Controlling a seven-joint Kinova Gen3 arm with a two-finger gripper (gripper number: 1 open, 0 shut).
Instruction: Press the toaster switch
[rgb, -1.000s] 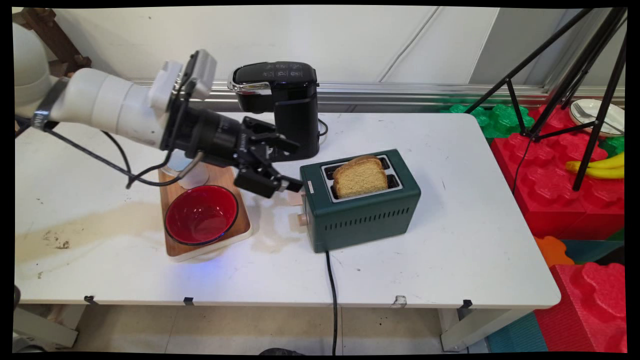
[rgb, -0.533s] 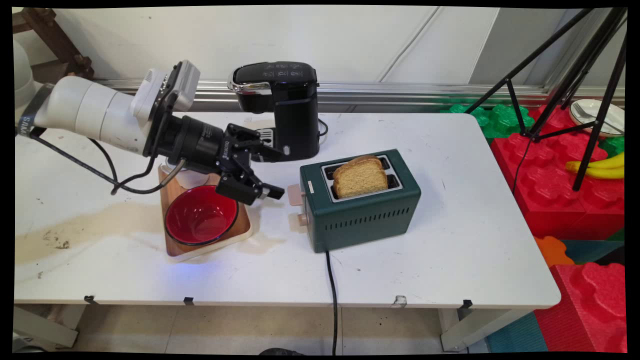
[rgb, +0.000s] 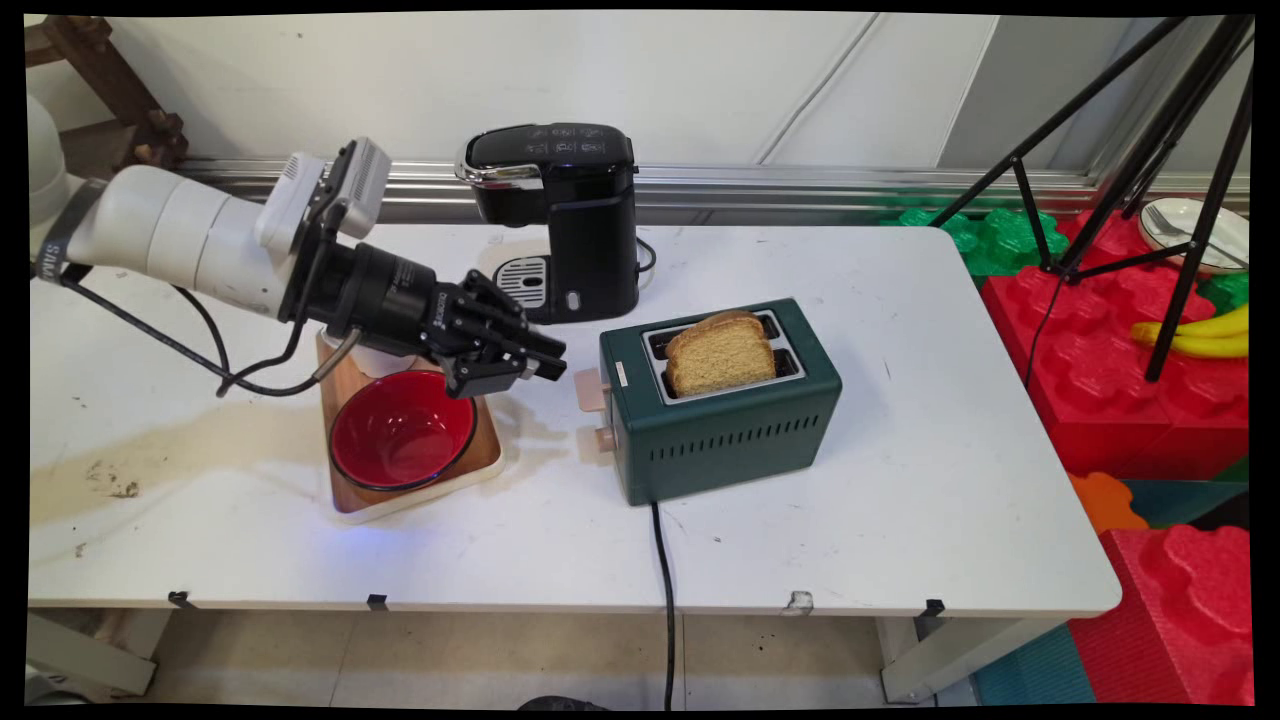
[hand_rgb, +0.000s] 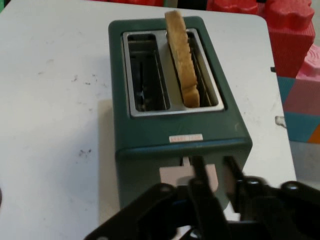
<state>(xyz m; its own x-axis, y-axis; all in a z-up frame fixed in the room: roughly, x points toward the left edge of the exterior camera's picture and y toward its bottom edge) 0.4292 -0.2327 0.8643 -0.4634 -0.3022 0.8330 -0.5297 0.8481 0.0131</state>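
Backed off from the green toaster (rgb: 722, 400), pincer (rgb: 545, 362) narrowed from wide to nearly closed, holding nothing, hovering just short of the pink lever (hand_rgb: 187, 176). Lever up, bread slice (rgb: 720, 352) standing in the slot. Red bowl (rgb: 402, 428) on wooden tray (rgb: 480, 455) below pincer, coffee machine (rgb: 560, 215) behind on tabletop (rgb: 900, 480).

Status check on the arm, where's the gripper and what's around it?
Gripper shut, empty, just short of toaster lever. Bread up in one slot. Red bowl below arm.
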